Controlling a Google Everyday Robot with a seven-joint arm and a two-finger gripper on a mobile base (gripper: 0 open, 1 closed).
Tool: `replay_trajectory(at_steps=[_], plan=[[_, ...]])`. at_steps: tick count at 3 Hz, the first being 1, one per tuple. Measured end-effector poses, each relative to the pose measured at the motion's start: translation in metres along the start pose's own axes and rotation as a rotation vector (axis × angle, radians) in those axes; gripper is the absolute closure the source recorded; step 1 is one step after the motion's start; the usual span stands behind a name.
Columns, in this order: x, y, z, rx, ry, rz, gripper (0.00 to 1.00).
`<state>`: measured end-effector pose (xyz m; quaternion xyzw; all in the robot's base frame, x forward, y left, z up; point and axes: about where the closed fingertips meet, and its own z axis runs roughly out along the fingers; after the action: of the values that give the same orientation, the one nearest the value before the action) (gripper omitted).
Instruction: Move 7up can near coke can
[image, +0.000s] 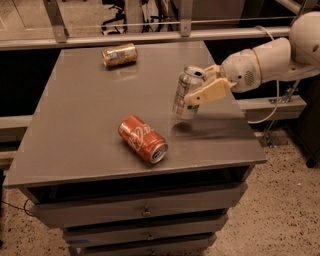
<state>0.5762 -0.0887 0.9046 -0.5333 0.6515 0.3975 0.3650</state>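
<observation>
The coke can (142, 139) lies on the desk (85, 110) near the middle of the front edge. The pincer (197, 87), by the right edge, clamps the 7up can (187, 94) above the desk, behind and right of the coke can. A third can (119, 55) lies by the back edge.

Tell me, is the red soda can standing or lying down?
Lying on its side: the red can rests lengthwise on the table, one silver end toward the front. The end effector grips the silver can nearby.
</observation>
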Motion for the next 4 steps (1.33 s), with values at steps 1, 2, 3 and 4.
replay_trajectory(at_steps=[1, 2, 3, 4], plan=[[0.017, 0.031, 0.017, -0.085, 0.003, -0.008, 1.00], [0.024, 0.052, 0.028, -0.149, 0.029, -0.061, 0.84], [0.025, 0.065, 0.037, -0.193, 0.057, -0.124, 0.60], [0.025, 0.074, 0.041, -0.220, 0.071, -0.164, 0.38]])
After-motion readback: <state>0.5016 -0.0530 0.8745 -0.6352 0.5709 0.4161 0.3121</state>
